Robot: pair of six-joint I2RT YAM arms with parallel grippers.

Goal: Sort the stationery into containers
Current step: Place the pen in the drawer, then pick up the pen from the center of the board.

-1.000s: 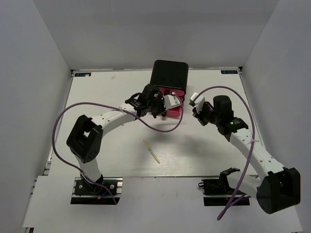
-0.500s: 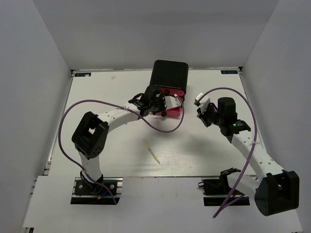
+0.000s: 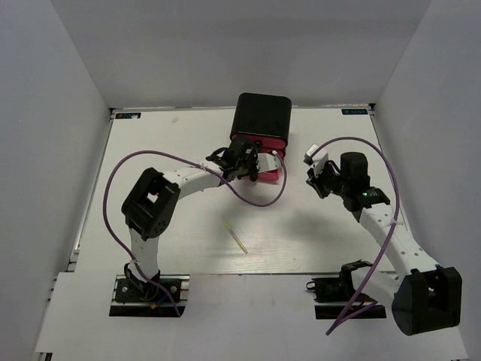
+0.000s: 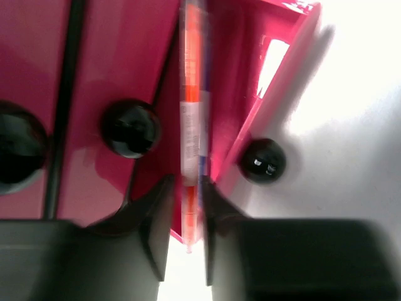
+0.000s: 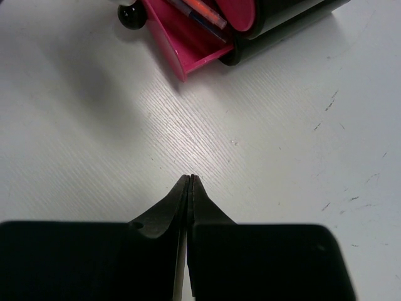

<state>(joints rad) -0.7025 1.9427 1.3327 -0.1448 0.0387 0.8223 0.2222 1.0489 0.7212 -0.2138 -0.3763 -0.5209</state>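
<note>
Red-orange pen (image 4: 192, 125) inside left tool (image 4: 189, 188), over open drawer (image 4: 235, 81); grip can't tell; right tool (image 5: 190, 180) clenched.

My white-and-black left arm (image 3: 184, 179) reaches forward and to the right, elbow bent. Its black two-finger left gripper (image 4: 186, 188) is narrowly parted, and I can't tell if it grips. My white-and-black right arm (image 3: 385, 226) angles forward-left, its black right gripper (image 5: 190, 180) pressed fully closed.

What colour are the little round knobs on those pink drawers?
The knobs are glossy black. They show best in the left wrist view.
</note>
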